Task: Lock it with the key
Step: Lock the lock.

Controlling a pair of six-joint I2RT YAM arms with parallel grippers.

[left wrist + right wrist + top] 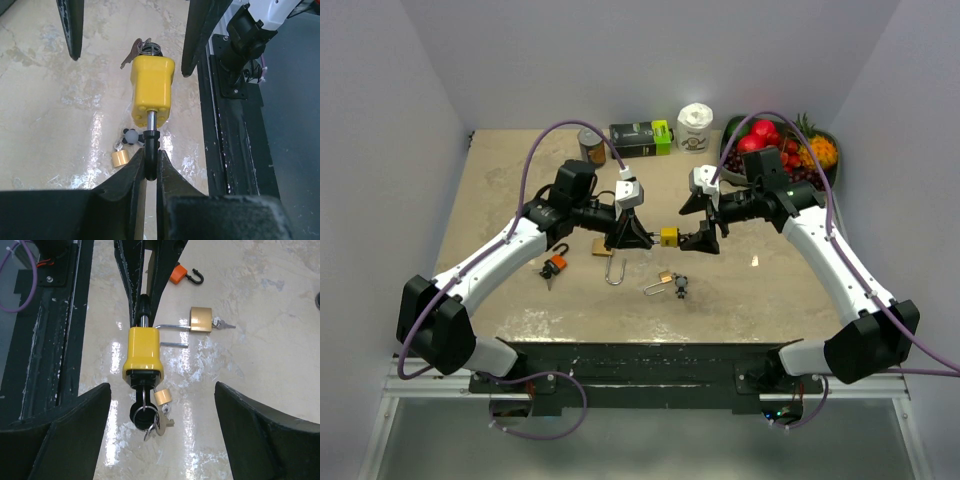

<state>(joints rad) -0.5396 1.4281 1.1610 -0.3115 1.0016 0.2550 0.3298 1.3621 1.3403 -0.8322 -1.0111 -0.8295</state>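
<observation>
Over the middle of the table (760,290), the left gripper (151,167) is clamped on the shackle of the yellow padlock (144,352), holding it level in the air. The right gripper (162,395) is wide open, its jaws either side of the key (145,415) in the padlock's right end. It should centre on the key head, close squarely, then twist about the lock's axis while the left holds firm.

Bright, even overhead light washes the white walls (620,60), leaving only soft shadows. White glare streaks the glossy tabletop (260,320) in both wrist views; the top view is crisp.
</observation>
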